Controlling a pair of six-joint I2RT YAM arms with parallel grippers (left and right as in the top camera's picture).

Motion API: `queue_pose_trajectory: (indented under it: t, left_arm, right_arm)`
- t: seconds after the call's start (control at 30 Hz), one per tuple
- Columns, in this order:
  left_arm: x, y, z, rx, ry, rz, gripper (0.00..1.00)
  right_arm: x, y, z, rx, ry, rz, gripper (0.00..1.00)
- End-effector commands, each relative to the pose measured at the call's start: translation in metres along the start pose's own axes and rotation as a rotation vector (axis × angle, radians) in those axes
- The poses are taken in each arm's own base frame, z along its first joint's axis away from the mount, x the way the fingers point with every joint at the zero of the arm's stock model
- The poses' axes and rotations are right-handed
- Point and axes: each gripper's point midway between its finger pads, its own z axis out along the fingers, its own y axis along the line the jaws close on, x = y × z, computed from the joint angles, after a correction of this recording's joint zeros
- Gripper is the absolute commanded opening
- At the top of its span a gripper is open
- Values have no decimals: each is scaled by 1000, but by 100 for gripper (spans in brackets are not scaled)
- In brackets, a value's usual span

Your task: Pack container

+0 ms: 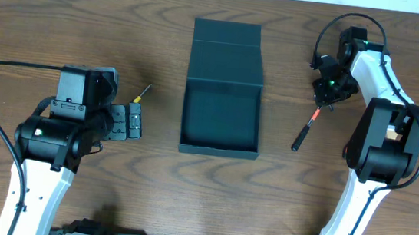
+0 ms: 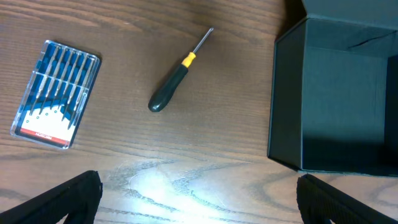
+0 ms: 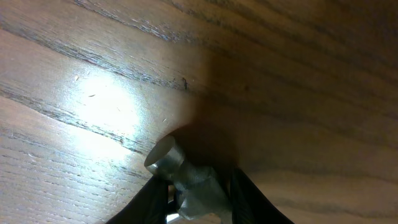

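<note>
**Operator:** What is carrying the items, and where is the container sitting?

**Technician:** The wooden table (image 1: 49,25) is carrying everything. The container (image 1: 183,119) is resting on it between the two tools, well apart from each. Its lid (image 1: 227,54) is folding back at the far edge, and the interior is showing dark. In the left wrist view the container (image 2: 286,106) is standing ahead of the left tool, toward its right-hand finger.

**Operator:** What state is each tool reporting?

**Technician:** The left tool (image 1: 134,120) is released. Its fingers (image 2: 68,199) are sitting wide apart in the lower corners of the wrist view, with bare table between them. The right tool (image 1: 326,89) is clenching on the metal head of a hammer (image 3: 163,158), with a finger pressing in on each side. Whether the head is touching the table cannot be told.

**Operator:** How is the rest of the hammer lying?

**Technician:** From the right tool, the hammer (image 1: 301,136) handle, black with a red collar, is running diagonally toward the container side and the near edge.

**Operator:** And the smaller items?

**Technician:** A clear blue bit case (image 2: 56,93) is lying flat ahead of the left tool, beyond its left-hand finger. A screwdriver (image 2: 171,87), black-handled with a yellow collar, is lying ahead of the same tool between bit case and container. It is touching neither, and its tip is pointing away from the tool.
</note>
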Motion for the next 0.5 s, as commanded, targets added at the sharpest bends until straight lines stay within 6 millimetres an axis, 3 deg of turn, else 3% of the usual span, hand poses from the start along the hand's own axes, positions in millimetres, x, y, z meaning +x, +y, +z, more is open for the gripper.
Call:
queue_pose_trajectory:
  t: [0.0, 0.2, 0.47]
  left_arm:
    - [-5, -3, -6, 11, -18, 9, 98]
    - [-6, -3, -6, 11, -19, 9, 98]
    - [-5, -3, -6, 11, -18, 10, 99]
  right_arm:
    - [25, 1, 34, 14, 116, 42, 1]
    - [18, -2, 8, 33, 79, 71, 1]
    - [3, 1, -69, 93, -58, 80, 1]
